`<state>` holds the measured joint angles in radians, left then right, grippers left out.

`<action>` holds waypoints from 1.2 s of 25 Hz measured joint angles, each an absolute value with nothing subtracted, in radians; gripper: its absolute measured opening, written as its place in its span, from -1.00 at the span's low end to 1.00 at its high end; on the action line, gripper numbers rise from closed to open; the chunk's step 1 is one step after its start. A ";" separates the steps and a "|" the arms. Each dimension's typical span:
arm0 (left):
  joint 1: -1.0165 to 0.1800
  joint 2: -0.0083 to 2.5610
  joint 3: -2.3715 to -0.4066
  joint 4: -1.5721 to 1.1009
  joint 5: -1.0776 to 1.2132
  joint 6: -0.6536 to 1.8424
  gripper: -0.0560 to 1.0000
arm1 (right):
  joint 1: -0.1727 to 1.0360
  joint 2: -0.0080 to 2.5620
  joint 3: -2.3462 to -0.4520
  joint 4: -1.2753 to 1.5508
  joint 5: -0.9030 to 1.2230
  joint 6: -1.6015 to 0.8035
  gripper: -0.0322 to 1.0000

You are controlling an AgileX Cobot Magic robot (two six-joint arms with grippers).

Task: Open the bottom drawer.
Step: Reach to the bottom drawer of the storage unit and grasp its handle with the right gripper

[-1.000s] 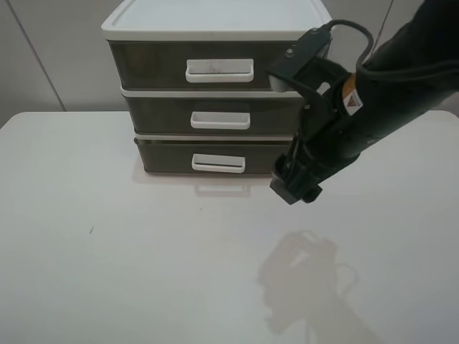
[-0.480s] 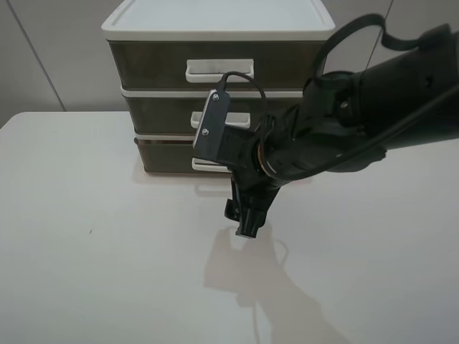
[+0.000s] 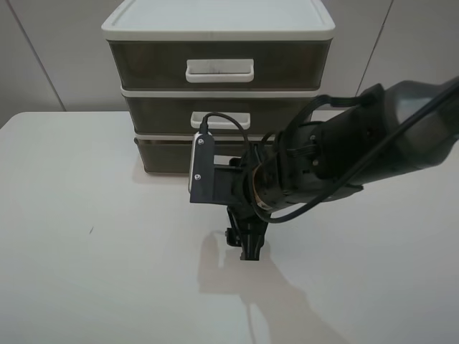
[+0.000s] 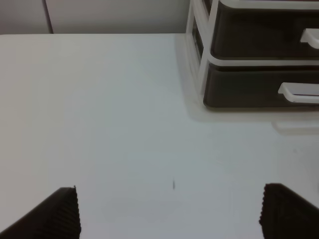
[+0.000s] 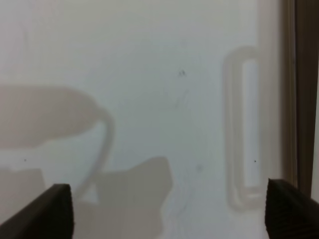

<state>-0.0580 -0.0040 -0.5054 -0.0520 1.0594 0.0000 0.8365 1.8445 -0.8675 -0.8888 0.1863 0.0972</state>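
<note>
Drawers number three, stacked in one cabinet (image 3: 215, 21) at the back of the table (image 3: 86, 258), each with one white handle. The bottom drawer (image 3: 163, 154) is the lowest, down at table level. Two grippers show in all. The high view shows only the right gripper (image 3: 249, 249), pointing down at the table just in front of the bottom drawer's middle, its arm hiding that drawer's handle. The left wrist view alone shows the left gripper (image 4: 172, 214), jaws spread wide, well apart from the cabinet, with the bottom handle (image 4: 299, 93) uncovered. The right wrist view shows the right jaws spread wide too. A second ago the right gripper hung near the drawer's right end; it has since swung leftward and lower. The drawer has not moved.
</note>
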 joint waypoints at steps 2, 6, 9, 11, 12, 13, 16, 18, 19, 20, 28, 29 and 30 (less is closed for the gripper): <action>-0.058 -0.004 -0.505 -0.052 1.059 0.000 0.52 | 0.821 1.845 -0.867 -0.889 0.159 0.052 0.54; -0.058 -0.004 -0.505 -0.052 1.059 0.000 0.52 | 0.784 1.845 -0.867 -0.818 0.102 -0.129 0.54; -0.058 -0.004 -0.505 -0.052 1.059 0.000 0.52 | 0.775 1.845 -0.867 -0.669 0.078 -0.311 0.54; -0.058 -0.004 -0.505 -0.052 1.059 0.000 0.52 | 0.772 1.845 -0.867 -0.546 0.033 -0.432 0.54; -0.058 -0.004 -0.505 -0.052 1.059 0.000 0.52 | 0.772 1.845 -0.867 -0.479 0.008 -0.491 0.54; -0.058 -0.004 -0.505 -0.052 1.059 0.000 0.52 | 0.772 1.847 -0.867 -0.413 -0.028 -0.544 0.54; -0.058 -0.004 -0.505 -0.052 1.059 0.000 0.52 | 0.759 1.851 -0.864 -0.263 -0.118 -0.635 0.54; -0.058 -0.004 -0.505 -0.052 1.059 0.000 0.52 | 0.745 1.863 -0.854 -0.207 -0.174 -0.650 0.54; -0.058 -0.004 -0.505 -0.052 1.059 0.000 0.52 | 0.743 1.872 -0.848 -0.194 -0.190 -0.655 0.54; -0.058 -0.004 -0.505 -0.052 1.059 0.000 0.52 | 0.740 1.884 -0.839 -0.183 -0.210 -0.657 0.54; -0.058 -0.004 -0.505 -0.052 1.059 0.000 0.52 | 0.740 1.967 -0.792 -0.032 -0.391 -0.736 0.54; -0.058 -0.004 -0.505 -0.052 1.059 0.000 0.52 | 0.740 1.973 -0.782 0.005 -0.424 -0.784 0.54; -0.058 -0.004 -0.505 -0.052 1.059 0.000 0.52 | 0.740 1.978 -0.772 0.054 -0.450 -0.835 0.54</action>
